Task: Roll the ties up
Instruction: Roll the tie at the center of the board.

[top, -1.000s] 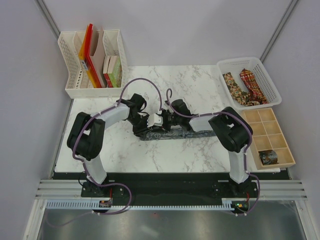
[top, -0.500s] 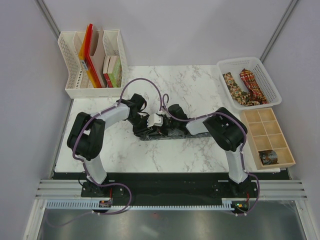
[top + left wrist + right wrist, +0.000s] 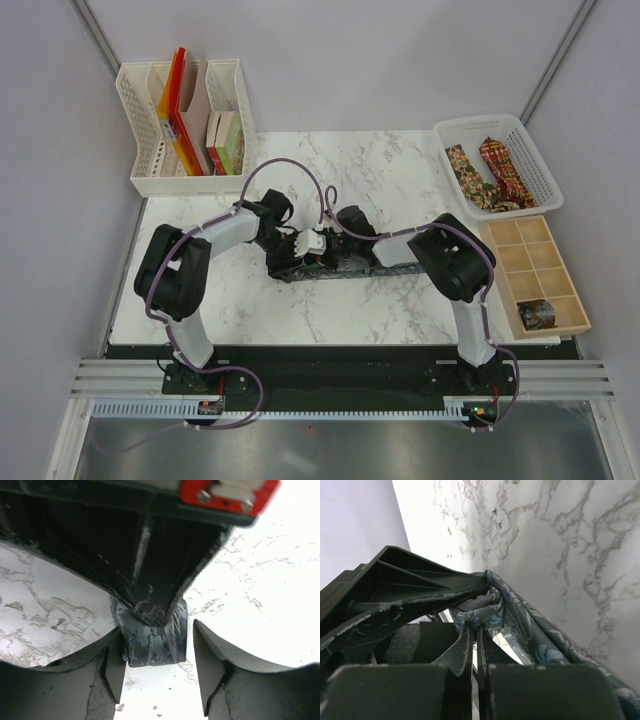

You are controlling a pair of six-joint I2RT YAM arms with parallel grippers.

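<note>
A dark grey-green tie (image 3: 352, 268) lies stretched across the marble table (image 3: 390, 180), with its left end bunched where both grippers meet. My left gripper (image 3: 297, 243) is open, and its fingers (image 3: 107, 672) straddle the tie's end (image 3: 152, 640) without pressing it. My right gripper (image 3: 322, 250) is shut, its fingertips (image 3: 465, 642) pinching a fold of the tie (image 3: 520, 617). A right finger (image 3: 150, 575) hangs over the tie in the left wrist view. A brown-gold tie (image 3: 462, 166) and a red tie (image 3: 503, 166) lie in the white basket (image 3: 455, 128).
A wooden compartment box (image 3: 545, 262) stands at the right edge with one rolled tie (image 3: 536, 315) in a near cell. A white file rack (image 3: 140, 180) with coloured folders and books stands at the back left. Grey walls close in both sides.
My right gripper has lowered and shut on the tie's bunched end. My left gripper has opened wider around that end.
</note>
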